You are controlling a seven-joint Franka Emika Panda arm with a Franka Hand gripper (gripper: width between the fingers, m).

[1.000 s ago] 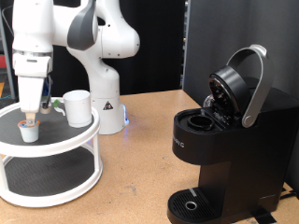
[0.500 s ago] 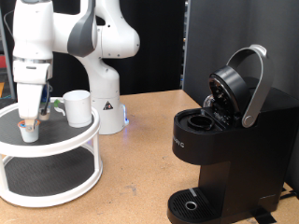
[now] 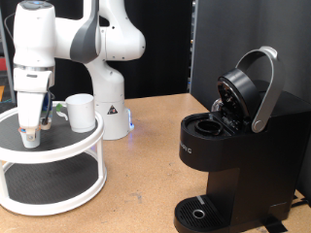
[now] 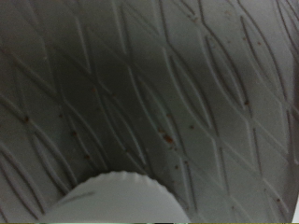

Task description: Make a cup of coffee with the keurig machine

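My gripper [image 3: 31, 126] is low over the top tier of a white round stand [image 3: 58, 155] at the exterior view's left. Its fingers hang open on either side of a small white pod [image 3: 31, 138]. The pod's white rim [image 4: 117, 199] shows close in the wrist view on the grey patterned mat [image 4: 140, 84]; no fingers show there. The white cup [image 3: 81, 112] stands on the same tier, just right of the gripper in the exterior view. The black keurig machine [image 3: 228, 160] stands at the right with its lid handle [image 3: 264, 87] raised and the pod chamber [image 3: 206, 126] open.
The white arm's base [image 3: 109, 97] stands behind the stand. The stand has a lower tier [image 3: 49, 183]. The wooden table [image 3: 146, 175] lies between the stand and the machine. The machine's round drip base [image 3: 197, 212] is at the bottom.
The gripper has dropped lower onto the pod on the stand's top tier, so its fingers now cover part of the pod. Cup and machine have not moved.
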